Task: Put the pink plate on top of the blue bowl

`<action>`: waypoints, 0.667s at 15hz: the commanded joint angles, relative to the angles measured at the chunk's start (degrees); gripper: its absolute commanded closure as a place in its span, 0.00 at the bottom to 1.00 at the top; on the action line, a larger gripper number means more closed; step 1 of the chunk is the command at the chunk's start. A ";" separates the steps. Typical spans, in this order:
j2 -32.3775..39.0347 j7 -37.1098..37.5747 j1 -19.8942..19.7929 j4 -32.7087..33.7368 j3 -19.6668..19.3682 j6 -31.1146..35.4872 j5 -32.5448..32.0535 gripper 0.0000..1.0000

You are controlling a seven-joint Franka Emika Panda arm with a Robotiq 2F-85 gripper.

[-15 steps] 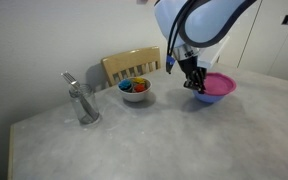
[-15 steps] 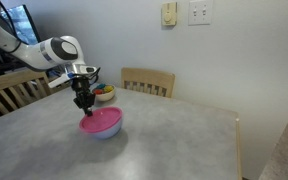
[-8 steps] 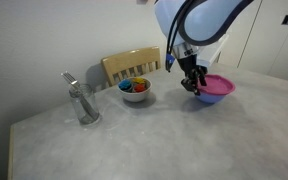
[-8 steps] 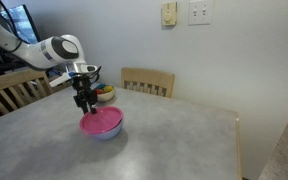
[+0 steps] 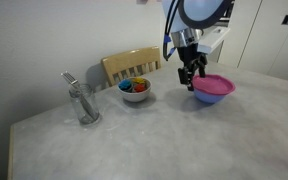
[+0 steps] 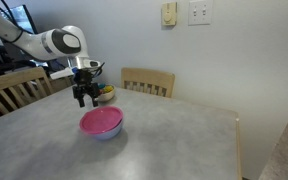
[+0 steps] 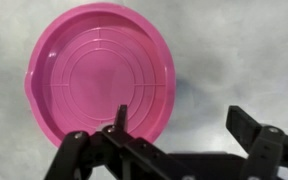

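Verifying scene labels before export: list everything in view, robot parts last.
round magenta-pink plastic plate: 1, pink, lying on the blue bowl
round periwinkle-blue plastic bowl: 1, blue, on the table under the plate
white bowl with colourful contents: 1, white, on the table in front of a chair
glass jar: 1, clear, on the table apart from the bowls
mottled grey table: 1, grey
wooden chairs: 2, tan, at the table
wall plates: 2, cream, on the wall
Robotiq gripper: 1, black, open, empty, above the plate
robot arm: 1, white

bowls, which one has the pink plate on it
The blue bowl, capped by the pink plate; the white bowl is uncovered, showing colourful contents.
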 commanded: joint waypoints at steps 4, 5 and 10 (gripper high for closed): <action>-6.99 -14.25 -6.31 -3.59 4.50 -0.95 13.28 0.00; -7.82 -15.50 -6.61 -3.76 4.51 -1.52 14.28 0.00; -11.61 -21.74 -8.70 -5.10 4.21 -4.90 18.35 0.00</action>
